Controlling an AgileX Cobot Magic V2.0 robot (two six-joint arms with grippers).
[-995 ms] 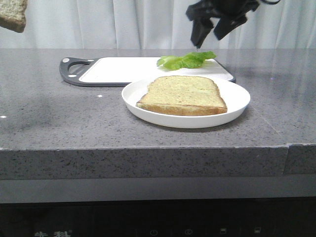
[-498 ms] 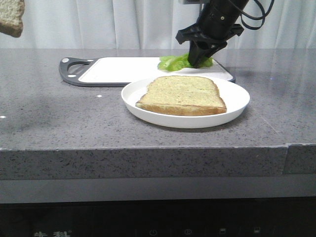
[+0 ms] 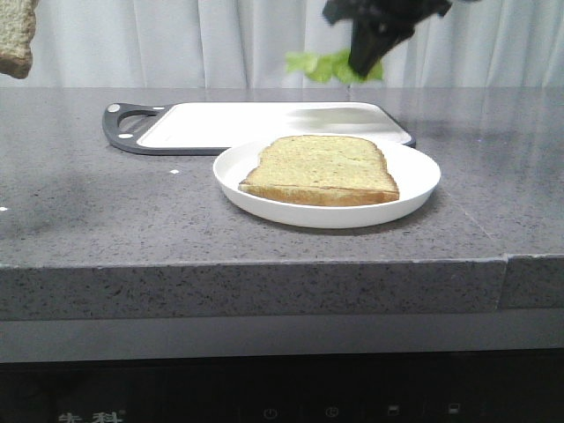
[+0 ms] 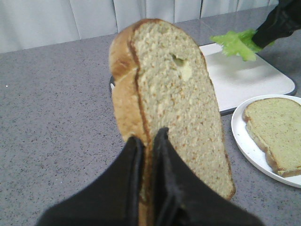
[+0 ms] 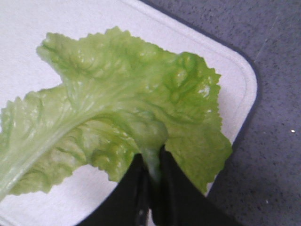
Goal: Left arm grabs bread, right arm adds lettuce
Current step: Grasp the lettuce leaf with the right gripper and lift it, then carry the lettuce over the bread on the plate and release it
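Both pickups look done: left hand [image 4: 146, 141] clenched on the bread [image 4: 181, 108] above the table's left edge, right hand [image 5: 151, 162] pinching lettuce [image 5: 117, 117] above the table's back edge; placing remains.

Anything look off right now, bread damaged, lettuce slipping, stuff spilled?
Only one oddity: the bread held by the left gripper has a small dent near its domed edge. The lettuce is pinched in the right gripper, lifted above the cutting board. No spills are visible.
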